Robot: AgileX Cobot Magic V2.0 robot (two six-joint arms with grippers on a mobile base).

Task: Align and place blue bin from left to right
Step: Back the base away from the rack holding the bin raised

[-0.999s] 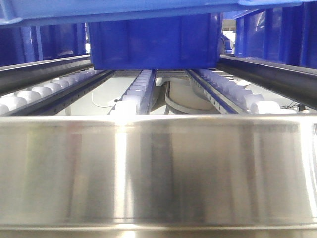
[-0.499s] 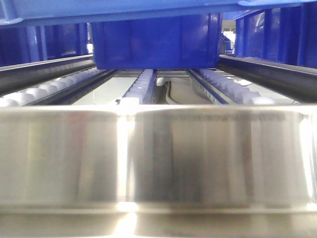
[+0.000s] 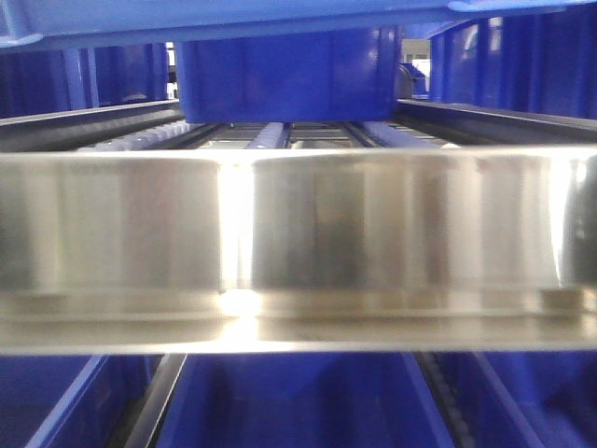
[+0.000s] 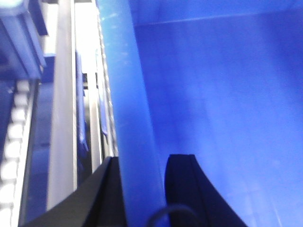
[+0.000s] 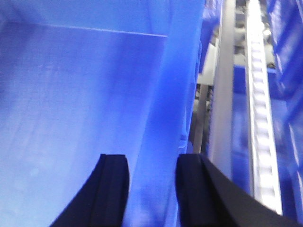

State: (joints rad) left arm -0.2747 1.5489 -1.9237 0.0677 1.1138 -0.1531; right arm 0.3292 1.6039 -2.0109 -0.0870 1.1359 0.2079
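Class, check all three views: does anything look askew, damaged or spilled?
Nothing stands out. The left gripper and right gripper each clamp the blue bin by its rim. Its visible walls show no cracks, and nothing has spilled inside.

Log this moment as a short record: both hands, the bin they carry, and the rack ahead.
left hand: fingers straddle the left rim of the blue bin, closed on it
right hand: closed on the same bin's right rim
second bin: on the roller tracks ahead, near the centre
steel bar: spans the front view, below the tracks
lower level: lower bins, blue, visible under the bar
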